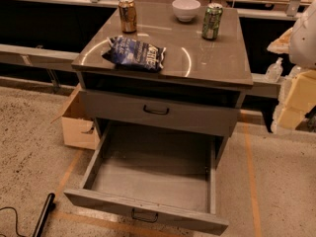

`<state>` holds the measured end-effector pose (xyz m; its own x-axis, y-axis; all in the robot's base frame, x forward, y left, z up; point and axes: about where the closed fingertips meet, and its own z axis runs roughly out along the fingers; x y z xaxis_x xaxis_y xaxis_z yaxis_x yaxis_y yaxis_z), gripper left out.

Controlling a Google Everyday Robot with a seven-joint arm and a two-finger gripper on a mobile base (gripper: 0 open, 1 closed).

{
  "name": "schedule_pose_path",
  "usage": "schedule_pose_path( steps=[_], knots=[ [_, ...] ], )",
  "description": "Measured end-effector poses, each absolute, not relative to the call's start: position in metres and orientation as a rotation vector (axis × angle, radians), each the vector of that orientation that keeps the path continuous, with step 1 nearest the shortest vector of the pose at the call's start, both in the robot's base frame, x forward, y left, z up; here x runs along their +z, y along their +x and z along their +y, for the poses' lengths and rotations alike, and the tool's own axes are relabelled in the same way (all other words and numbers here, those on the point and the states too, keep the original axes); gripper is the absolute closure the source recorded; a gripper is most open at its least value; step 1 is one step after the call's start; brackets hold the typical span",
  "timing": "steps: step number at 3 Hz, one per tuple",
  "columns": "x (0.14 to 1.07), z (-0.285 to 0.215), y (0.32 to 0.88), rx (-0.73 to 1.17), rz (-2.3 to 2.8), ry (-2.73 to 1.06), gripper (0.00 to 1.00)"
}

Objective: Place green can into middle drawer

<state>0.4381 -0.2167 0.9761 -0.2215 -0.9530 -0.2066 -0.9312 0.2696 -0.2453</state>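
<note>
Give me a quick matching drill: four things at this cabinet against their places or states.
1 green can
2 gold-brown can
3 chip bag
4 middle drawer

A pulled open
B cabinet top, back left
C cabinet top, back right
D lying flat, front left

Pairs: 1-C, 2-B, 3-D, 4-A.
The gripper shows at the right edge.

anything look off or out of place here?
Nothing spilled or damaged. The green can stands upright at the back right of the cabinet top; middle drawer is pulled open, floor bare. Only untidy bit: a crumpled chip bag near the front-left edge. The hand is at the right edge, off the can.
</note>
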Motion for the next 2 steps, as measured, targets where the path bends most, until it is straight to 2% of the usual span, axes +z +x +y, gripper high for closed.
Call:
schedule_pose_path(
  steps=[2],
  knots=[
    [0.979, -0.224, 0.451, -0.119, 2.205, -1.649, 0.00]
  ],
)
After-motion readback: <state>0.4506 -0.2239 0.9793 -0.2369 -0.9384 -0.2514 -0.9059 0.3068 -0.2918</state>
